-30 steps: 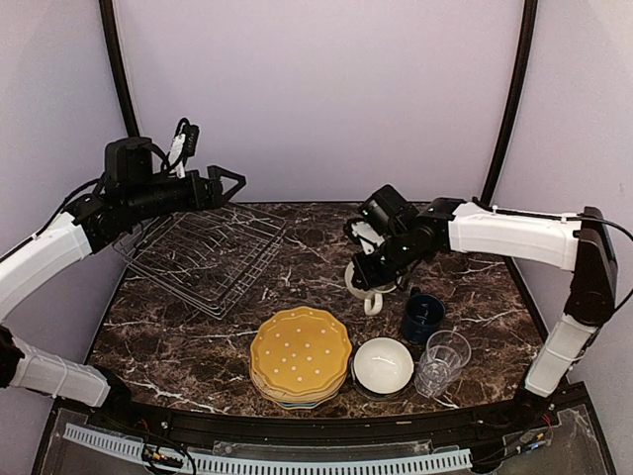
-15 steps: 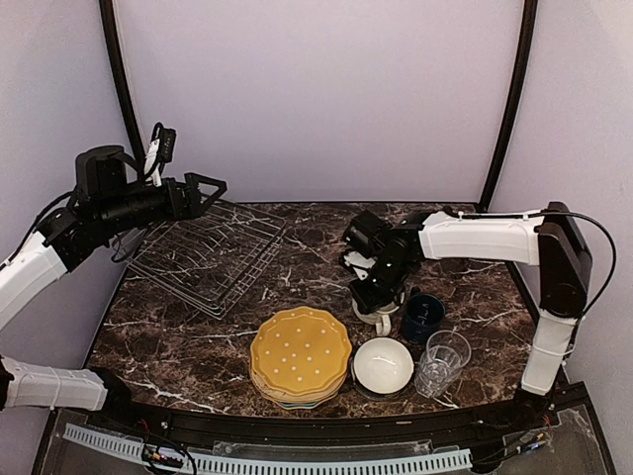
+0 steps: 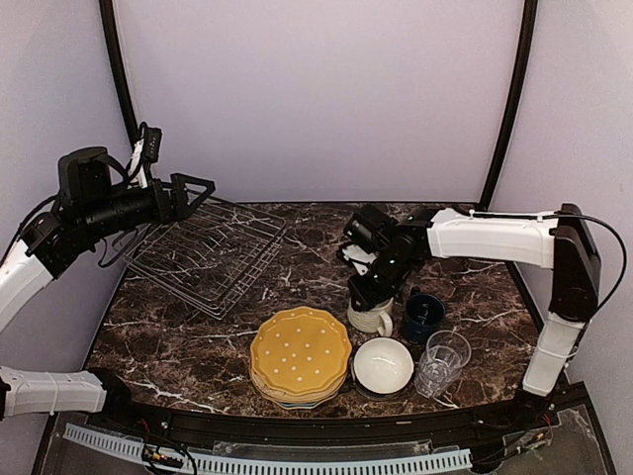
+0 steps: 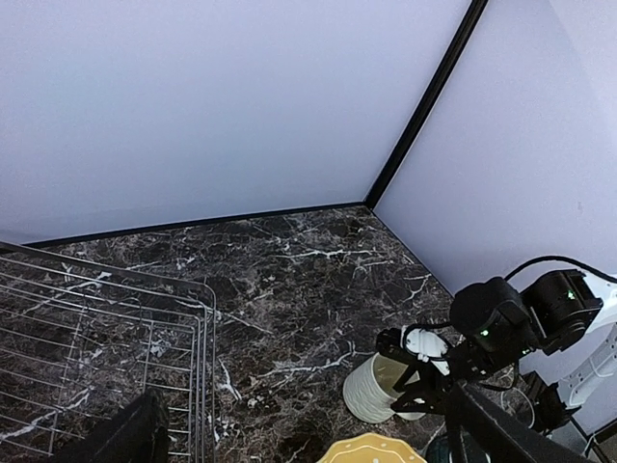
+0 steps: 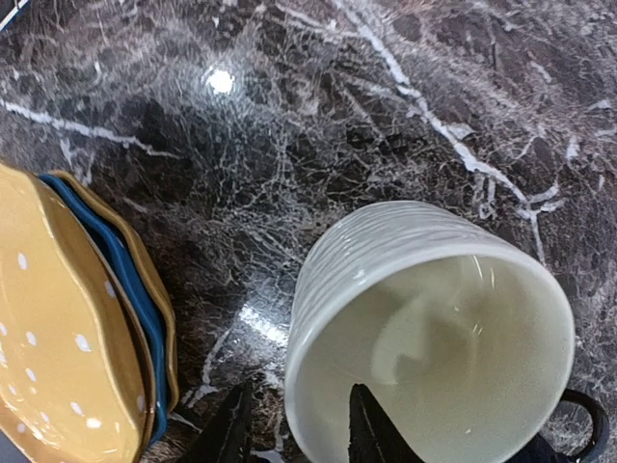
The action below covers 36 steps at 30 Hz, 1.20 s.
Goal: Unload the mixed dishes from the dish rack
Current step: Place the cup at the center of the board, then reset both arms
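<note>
From above: find the dish rack (image 3: 203,252) bare at the far left of the marble table (image 3: 297,257). Left gripper (image 3: 195,188) over its far edge, spread wide and holding nothing. Look right for the step in hand, judged to be the setting-down of the last piece: right gripper (image 3: 368,294) low over the rim of the cream mug (image 3: 372,317). Note the mug's place on the table, well apart from the rack, between the yellow plate (image 3: 300,353) stack and the dark blue mug (image 3: 423,317), behind the white bowl (image 3: 383,366). Glass tumbler (image 3: 442,361) near, to the right.

From the left wrist: wide-spread fingers (image 4: 130,439) at the bottom corners, rack wires below left. Mug small and upright across the table, under the other arm.

From the right wrist: fingers (image 5: 371,424) astride the mug's left wall, one outside, one inside the mouth. Not pinching the wall but opening, loose around it.

To finish well:
- Make sure the base sits flat before rising.
- Open just enough to clear the wall.
- Rise straight up with no sideways drag, given the plate edges just beside the outer finger and the blue mug close on the right.
</note>
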Each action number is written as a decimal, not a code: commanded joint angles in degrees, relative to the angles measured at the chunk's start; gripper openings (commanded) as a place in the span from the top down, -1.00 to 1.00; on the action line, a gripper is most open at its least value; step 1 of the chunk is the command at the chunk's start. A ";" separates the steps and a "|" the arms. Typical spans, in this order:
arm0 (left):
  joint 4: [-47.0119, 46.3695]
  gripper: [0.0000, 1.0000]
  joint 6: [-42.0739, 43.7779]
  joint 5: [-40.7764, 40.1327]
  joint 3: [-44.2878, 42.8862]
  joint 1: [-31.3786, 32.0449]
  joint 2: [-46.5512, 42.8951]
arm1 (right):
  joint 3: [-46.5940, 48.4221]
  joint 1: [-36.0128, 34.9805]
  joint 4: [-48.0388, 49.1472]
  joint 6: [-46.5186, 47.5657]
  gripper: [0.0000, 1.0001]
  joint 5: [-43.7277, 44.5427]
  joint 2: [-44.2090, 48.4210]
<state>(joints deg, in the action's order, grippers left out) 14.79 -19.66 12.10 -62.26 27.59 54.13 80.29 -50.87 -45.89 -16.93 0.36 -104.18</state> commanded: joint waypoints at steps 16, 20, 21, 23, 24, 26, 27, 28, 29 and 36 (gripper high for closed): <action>5.08 -0.98 2.68 -5.07 -4.69 -0.12 -6.30 | -8.58 -0.54 11.17 1.17 -0.96 7.44 36.33; 4.74 -0.98 4.01 -7.90 -4.73 -0.10 -9.99 | -11.19 -0.50 15.56 2.59 -0.97 7.35 44.87; 4.65 -0.98 4.23 -8.92 -4.72 -0.09 -10.48 | -11.93 -0.54 16.69 2.89 -0.97 7.22 47.17; 4.27 -0.98 4.88 -10.35 -4.71 -0.10 -12.26 | -13.00 -0.54 18.44 3.11 -0.97 7.61 51.96; 3.75 -0.98 5.20 -10.83 -4.67 -0.09 -13.38 | -13.39 -0.57 18.99 3.38 -0.97 7.52 53.90; 2.63 -0.98 5.77 -12.40 -4.13 -0.08 -15.40 | -13.74 -0.63 19.91 4.70 -0.97 6.12 56.99; 1.65 -0.98 6.03 -13.93 -3.94 -0.08 -16.09 | -13.83 -0.63 20.22 5.00 -0.97 5.79 58.35; 1.21 -0.98 6.61 -14.51 -3.51 -0.08 -17.46 | -13.91 -0.63 20.63 5.18 -0.97 5.78 59.64; 0.27 -0.98 6.89 -15.80 -3.32 -0.08 -18.08 | -14.12 -0.63 21.11 5.27 -0.97 5.78 60.93; -3.76 -0.98 9.39 -21.07 -1.46 -0.08 -23.98 | -15.57 -0.63 25.84 6.62 -0.97 4.04 66.64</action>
<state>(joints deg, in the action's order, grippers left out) 14.48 -12.82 -4.86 -65.14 27.59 31.99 66.11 -51.07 -24.56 -11.86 5.39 -38.59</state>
